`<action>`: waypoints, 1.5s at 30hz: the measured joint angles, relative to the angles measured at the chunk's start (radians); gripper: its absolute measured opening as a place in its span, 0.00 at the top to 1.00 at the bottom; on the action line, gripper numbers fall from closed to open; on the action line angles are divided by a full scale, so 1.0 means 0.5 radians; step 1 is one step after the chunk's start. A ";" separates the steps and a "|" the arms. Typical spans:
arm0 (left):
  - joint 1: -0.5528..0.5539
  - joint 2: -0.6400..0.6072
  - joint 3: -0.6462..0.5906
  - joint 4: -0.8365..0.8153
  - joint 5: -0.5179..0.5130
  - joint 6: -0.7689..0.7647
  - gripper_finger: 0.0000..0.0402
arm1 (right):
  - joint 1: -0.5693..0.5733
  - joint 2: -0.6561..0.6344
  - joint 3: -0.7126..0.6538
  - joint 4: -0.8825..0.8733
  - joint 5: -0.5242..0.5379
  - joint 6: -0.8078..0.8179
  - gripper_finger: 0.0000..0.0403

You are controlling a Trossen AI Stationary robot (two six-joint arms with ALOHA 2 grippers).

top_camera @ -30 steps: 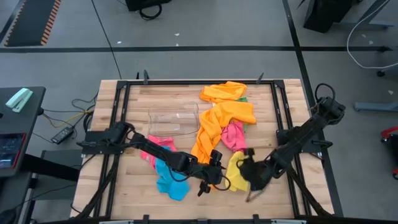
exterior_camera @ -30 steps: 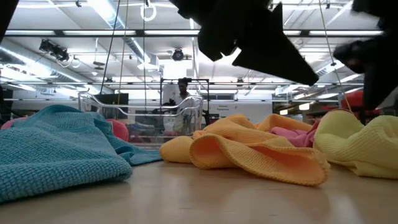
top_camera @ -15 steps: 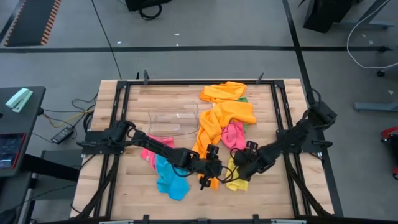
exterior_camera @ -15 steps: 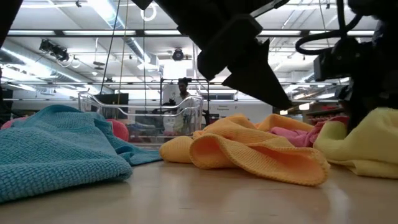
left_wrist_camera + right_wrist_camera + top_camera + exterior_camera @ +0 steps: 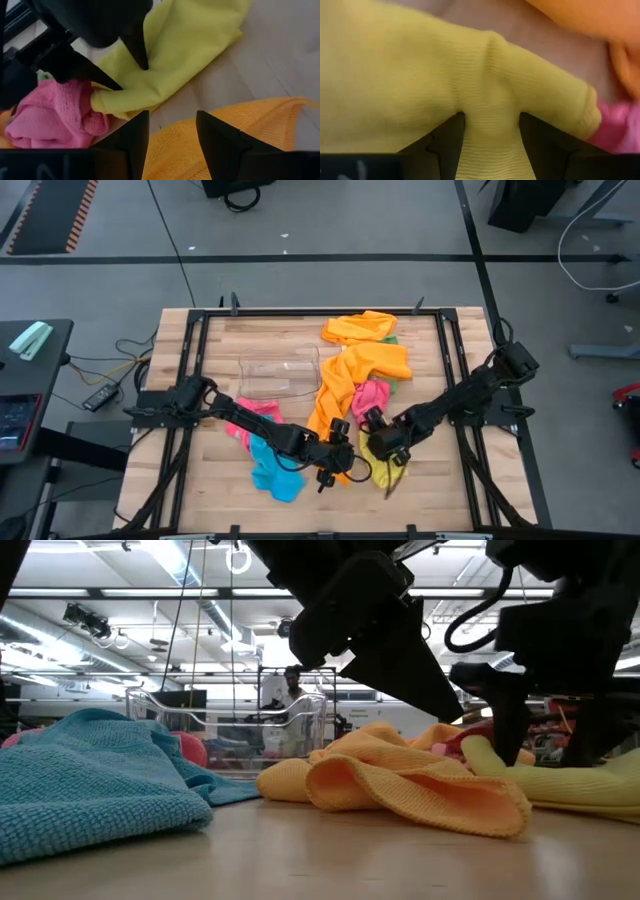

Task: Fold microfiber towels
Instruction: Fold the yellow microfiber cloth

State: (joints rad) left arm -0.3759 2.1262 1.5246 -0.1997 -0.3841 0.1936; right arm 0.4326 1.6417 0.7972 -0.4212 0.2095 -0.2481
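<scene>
The bin (image 5: 279,372) stands on the table (image 5: 430,490) left of the towels (image 5: 355,375) (both pincers work in front).

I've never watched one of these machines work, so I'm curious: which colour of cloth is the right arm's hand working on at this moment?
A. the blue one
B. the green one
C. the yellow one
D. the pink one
C: the right hand has its two dark fingers on either side of a fold of the yellow towel, and from above it sits on that yellow towel, beside the pink one.
</scene>
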 joint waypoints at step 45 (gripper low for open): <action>-0.047 0.001 0.001 -0.300 -0.031 -0.116 0.57 | 0.116 0.165 0.127 -0.083 0.051 1.211 0.56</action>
State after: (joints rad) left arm -0.3997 2.1265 1.5249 -0.3497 -0.3996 0.1358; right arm 0.4908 1.7242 0.8608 -0.4628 0.2348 0.3575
